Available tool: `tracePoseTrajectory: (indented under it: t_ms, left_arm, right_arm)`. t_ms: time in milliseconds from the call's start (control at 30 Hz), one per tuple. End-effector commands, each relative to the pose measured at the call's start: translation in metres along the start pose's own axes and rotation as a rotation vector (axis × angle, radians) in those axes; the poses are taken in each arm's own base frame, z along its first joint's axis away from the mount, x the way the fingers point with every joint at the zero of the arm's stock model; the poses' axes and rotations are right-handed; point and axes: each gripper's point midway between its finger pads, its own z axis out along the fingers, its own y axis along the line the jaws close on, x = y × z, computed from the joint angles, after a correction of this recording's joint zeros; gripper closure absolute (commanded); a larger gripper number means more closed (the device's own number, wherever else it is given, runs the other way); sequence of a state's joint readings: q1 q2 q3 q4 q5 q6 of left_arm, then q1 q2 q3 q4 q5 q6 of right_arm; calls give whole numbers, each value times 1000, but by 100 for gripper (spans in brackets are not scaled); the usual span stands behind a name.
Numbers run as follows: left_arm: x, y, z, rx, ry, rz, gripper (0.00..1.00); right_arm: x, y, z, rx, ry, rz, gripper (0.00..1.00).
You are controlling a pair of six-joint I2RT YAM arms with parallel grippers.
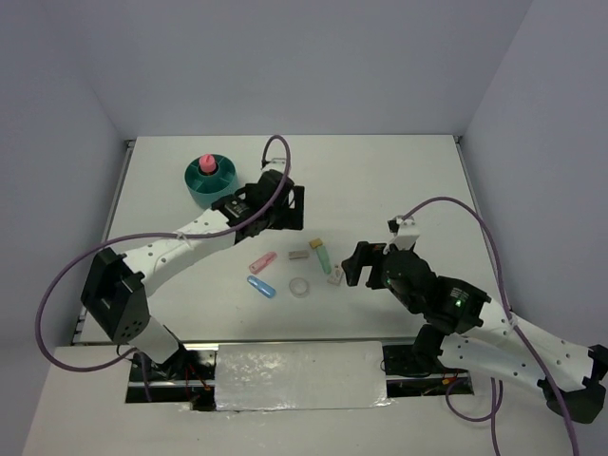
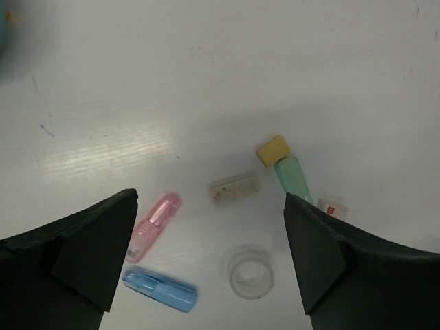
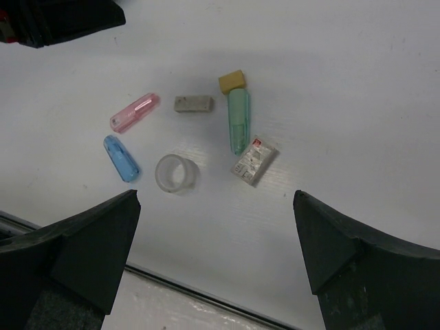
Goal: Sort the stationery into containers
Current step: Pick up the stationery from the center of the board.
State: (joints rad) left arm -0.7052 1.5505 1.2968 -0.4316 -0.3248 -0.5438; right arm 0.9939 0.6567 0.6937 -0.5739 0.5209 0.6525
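When seen from the top, the teal organiser [image 1: 198, 194] sat upper left and the stationery [image 1: 262, 260] lay mid-frame between the left gripper [image 1: 294, 209] and right gripper [image 1: 353, 266], both wide open and empty. From the left wrist, the pink stick [image 2: 152, 227] and blue stick [image 2: 160, 289], lower left, looked light and slippery, best pinched across the middle. From the right wrist, the tape ring [image 3: 176, 173] looked squashy, wanting a soft nip.

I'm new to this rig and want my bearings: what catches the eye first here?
Centred on the table lies small stationery: pink stick, light-blue stick, clear tape ring, green stick. Left gripper, open, hangs beyond it; right gripper, open, at its right. The teal organiser stands at the far left with something pink in its central well.
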Motion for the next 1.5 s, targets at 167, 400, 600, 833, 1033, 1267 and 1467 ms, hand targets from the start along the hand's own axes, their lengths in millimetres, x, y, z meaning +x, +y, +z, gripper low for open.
tracePoseTrajectory:
  t_ms: [167, 400, 600, 833, 1033, 1267, 1467]
  left_arm:
    - [38, -33, 19, -156, 33, -233, 1]
    - [87, -39, 63, -255, 142, -218, 1]
    - [103, -44, 84, -245, 179, -184, 3]
    - [118, -36, 92, -270, 206, -167, 10]
    - [125, -32, 93, -258, 220, -168, 17]
    - [141, -27, 94, -264, 255, -165, 31]
    - [122, -25, 85, -248, 210, -150, 73]
  right_arm:
    - [7, -9, 1, 71, 41, 39, 0]
    - [3, -10, -3, 67, 29, 41, 0]
    - [5, -9, -2, 56, 32, 27, 0]
    - [8, -5, 3, 41, 36, 17, 0]
    - [10, -1, 6, 30, 42, 14, 0]
    - [11, 0, 7, 23, 43, 14, 0]
    - [9, 1, 8, 19, 32, 12, 0]
